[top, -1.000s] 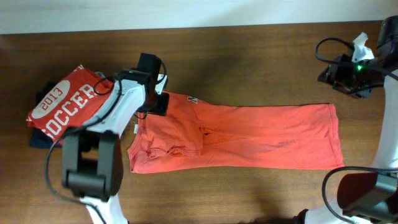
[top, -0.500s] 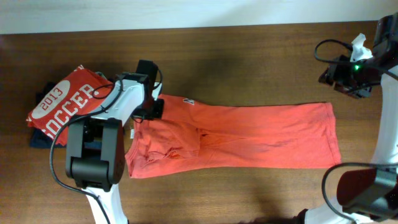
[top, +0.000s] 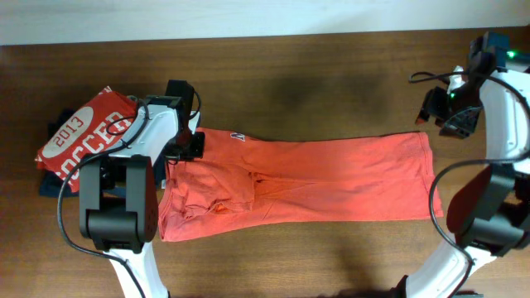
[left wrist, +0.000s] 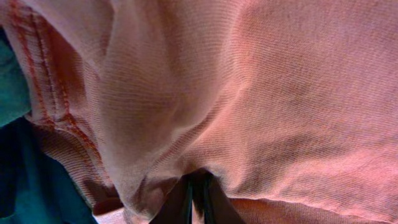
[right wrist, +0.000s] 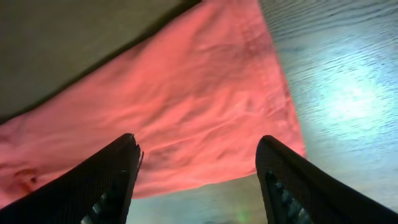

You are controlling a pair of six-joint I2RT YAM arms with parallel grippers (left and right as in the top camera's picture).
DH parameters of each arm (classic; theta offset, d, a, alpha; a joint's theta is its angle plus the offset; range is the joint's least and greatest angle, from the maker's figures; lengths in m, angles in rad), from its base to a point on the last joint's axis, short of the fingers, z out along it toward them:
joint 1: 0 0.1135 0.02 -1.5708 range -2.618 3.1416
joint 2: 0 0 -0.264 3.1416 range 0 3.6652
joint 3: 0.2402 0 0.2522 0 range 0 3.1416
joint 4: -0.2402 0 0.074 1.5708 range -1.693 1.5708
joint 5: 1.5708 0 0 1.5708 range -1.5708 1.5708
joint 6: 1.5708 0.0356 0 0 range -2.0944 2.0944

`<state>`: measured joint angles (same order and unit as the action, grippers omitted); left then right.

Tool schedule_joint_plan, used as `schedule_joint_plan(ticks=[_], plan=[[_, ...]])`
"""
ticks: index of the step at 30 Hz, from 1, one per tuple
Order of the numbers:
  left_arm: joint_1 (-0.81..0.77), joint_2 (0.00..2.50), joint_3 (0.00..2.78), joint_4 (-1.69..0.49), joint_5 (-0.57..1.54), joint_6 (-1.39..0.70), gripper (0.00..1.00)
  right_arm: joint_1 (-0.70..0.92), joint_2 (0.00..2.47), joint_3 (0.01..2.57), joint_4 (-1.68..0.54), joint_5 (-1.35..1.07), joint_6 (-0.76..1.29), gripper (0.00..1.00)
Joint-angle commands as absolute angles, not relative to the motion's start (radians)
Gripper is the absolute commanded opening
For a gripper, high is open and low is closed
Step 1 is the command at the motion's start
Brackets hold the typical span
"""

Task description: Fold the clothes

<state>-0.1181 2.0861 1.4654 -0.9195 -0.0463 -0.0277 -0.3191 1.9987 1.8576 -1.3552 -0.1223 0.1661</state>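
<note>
Progress: the orange-red T-shirt [top: 331, 178] lies on the table [top: 315, 74], already doubled lengthwise into a long band running left to right. The collar end on the left is rumpled and the hem end on the right is flat. Judged remaining: the crosswise folds, then stacking, perhaps with the red 2013 SOCCER shirt [top: 83, 136] on the pile at far left.

Left pincer [top: 189, 147]: sits at the upper left corner of the band. The wrist view shows its jaws pinched together with a ridge of orange cloth gathered between them.

Right pincer [right wrist: 198, 146]: fingers spread wide, above the hem corner at the right end, holding nothing.
</note>
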Motion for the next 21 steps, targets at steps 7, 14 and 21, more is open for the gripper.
schedule_joint_plan(ticks=[7,14,21], plan=[[-0.115,2.088,1.460,-0.917,-0.051,-0.038,0.11,-0.416,2.153,1.850,-1.293,-0.129,0.025,0.64],[-0.115,2.088,1.460,-0.916,-0.041,-0.038,0.12,-0.485,2.192,1.850,-1.282,-0.241,-0.155,0.64],[-0.115,2.088,1.460,-0.916,-0.002,-0.038,0.13,-0.465,2.214,1.842,-1.280,-0.272,-0.236,0.64]])
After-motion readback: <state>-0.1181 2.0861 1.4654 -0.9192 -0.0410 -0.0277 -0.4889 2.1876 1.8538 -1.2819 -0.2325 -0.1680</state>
